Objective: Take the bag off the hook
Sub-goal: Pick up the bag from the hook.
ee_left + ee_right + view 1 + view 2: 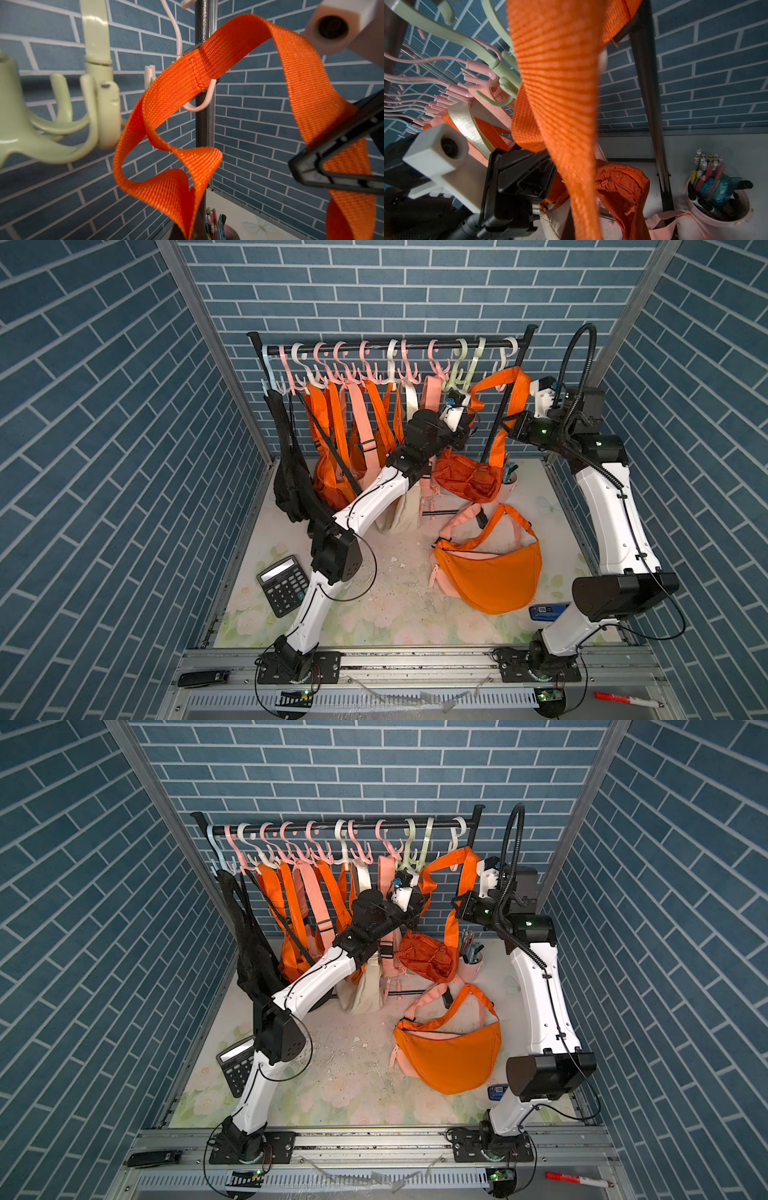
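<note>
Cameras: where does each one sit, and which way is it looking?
Top views: one twin-eyed head high over the front edge, looking down at rack and table; left arm, right arm fully shown.
Left wrist: on the left arm, facing the orange strap on its white hook; shows the right gripper, shut on it.
Right wrist: on the right arm, facing the strap, pen cup, and left gripper, shut.
Shared: both wrist views show the strap.
</note>
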You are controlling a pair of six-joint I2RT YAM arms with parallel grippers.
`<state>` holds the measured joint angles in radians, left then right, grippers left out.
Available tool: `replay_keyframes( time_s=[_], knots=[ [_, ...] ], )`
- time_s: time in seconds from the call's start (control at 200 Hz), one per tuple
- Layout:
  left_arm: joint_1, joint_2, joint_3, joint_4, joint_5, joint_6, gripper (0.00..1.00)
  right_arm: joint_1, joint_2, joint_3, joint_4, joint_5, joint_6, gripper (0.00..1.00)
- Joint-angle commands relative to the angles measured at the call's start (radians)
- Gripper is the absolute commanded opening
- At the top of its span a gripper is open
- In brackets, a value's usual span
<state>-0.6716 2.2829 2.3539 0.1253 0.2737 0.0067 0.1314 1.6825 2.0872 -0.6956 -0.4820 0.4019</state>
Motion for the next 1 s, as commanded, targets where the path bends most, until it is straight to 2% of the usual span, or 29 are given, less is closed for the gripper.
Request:
replay_keyframes(
  time_s=[0.0, 0.19, 0.335, 0.715, 0.995],
  knots=[
    [0.003, -0.076, -0.008, -0.016, 0.001, 0.026, 0.00, -0.006, 0.033, 0.090, -0.064, 0.033, -0.053, 0.00],
    [0.003, -0.114, -0.010, -0.047, -0.005, 0.046, 0.00, -0.010, 0.115, 0.278, -0.142, 0.082, -0.100, 0.00],
    [0.001, -0.132, -0.001, -0.067, -0.012, 0.054, 0.00, -0.016, 0.150, 0.356, -0.152, 0.125, -0.129, 0.00],
    [-0.013, -0.185, 0.046, -0.130, -0.043, 0.119, 0.00, -0.030, 0.115, 0.327, -0.025, 0.179, -0.143, 0.00],
    [-0.013, -0.241, 0.045, -0.184, -0.058, 0.161, 0.00, -0.043, 0.123, 0.343, 0.106, 0.174, -0.142, 0.00]
  ],
)
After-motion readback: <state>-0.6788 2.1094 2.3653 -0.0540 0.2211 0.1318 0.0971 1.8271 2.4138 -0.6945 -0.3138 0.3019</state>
